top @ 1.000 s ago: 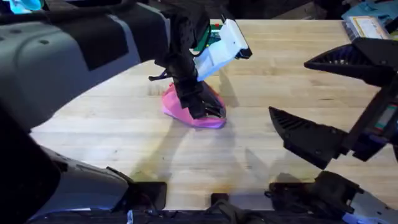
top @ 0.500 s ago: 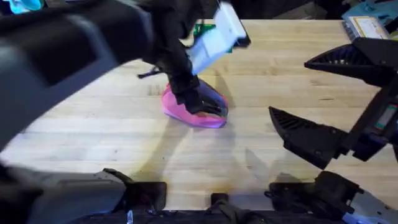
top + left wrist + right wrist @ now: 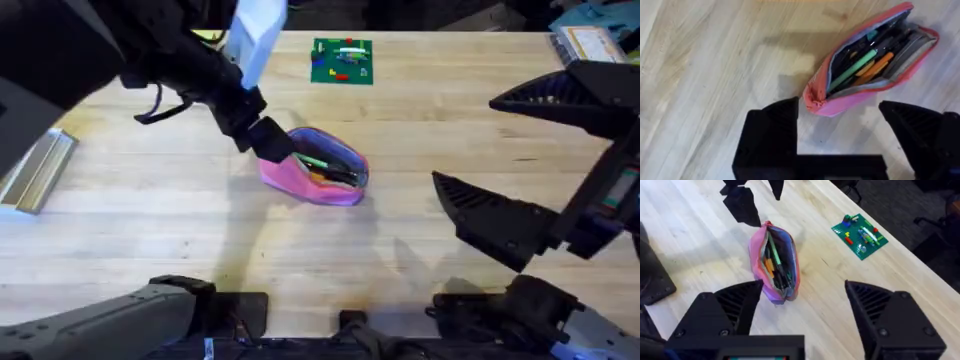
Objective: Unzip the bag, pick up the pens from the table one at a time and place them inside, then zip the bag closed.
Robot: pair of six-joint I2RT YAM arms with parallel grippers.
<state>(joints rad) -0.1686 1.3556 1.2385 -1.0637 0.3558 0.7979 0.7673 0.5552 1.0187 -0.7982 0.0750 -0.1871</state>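
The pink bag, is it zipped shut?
No, the pink bag gapes open along its top, with a green pen and other pens lying inside.

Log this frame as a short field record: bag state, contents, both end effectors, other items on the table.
bag: pink pouch lying on the table, zipper open
contents: green pen inside, alongside orange and dark items
left end effector: open, empty, beside the bag's end
right end effector: open, empty, apart from the bag
other items: green board at the far edge; metallic bar at the left edge
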